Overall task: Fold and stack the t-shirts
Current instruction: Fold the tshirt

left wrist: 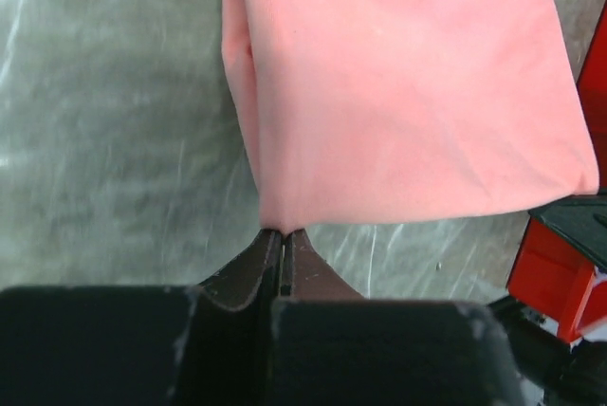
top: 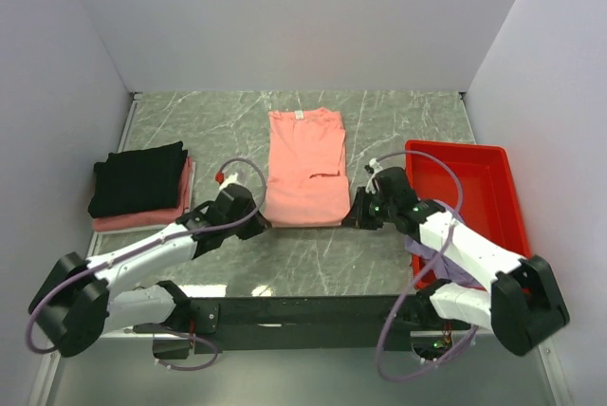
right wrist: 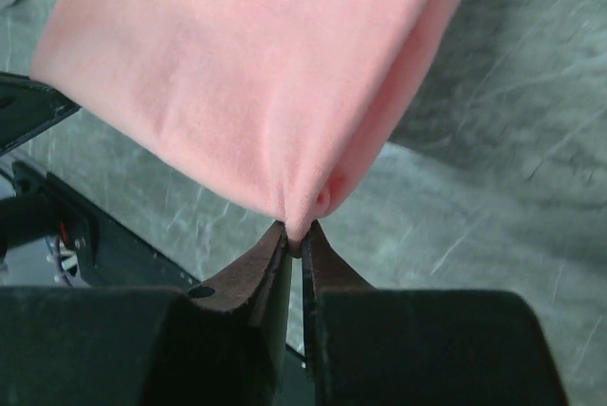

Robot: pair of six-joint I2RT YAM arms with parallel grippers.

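Note:
A salmon-pink t-shirt (top: 304, 167) is mid-table, near end held up off the table, sides folded in, white neck label at the far end. My left gripper (top: 266, 223) is shut on its near left corner; in the left wrist view the cloth (left wrist: 398, 93) runs into the closed tips (left wrist: 285, 232). My right gripper (top: 349, 220) is shut on the near right corner; in the right wrist view the cloth (right wrist: 256, 74) is pinched between the tips (right wrist: 302, 235). A folded black t-shirt (top: 138, 178) lies on a folded pink one (top: 142, 219) at the left. A lavender cloth (top: 438, 259) shows under the right arm.
A red plastic tray (top: 479, 199) stands at the right, close to the right arm, and shows in the left wrist view (left wrist: 560, 273). White walls enclose the marble table (top: 398, 126) on three sides. A black rail (top: 303, 311) runs along the near edge.

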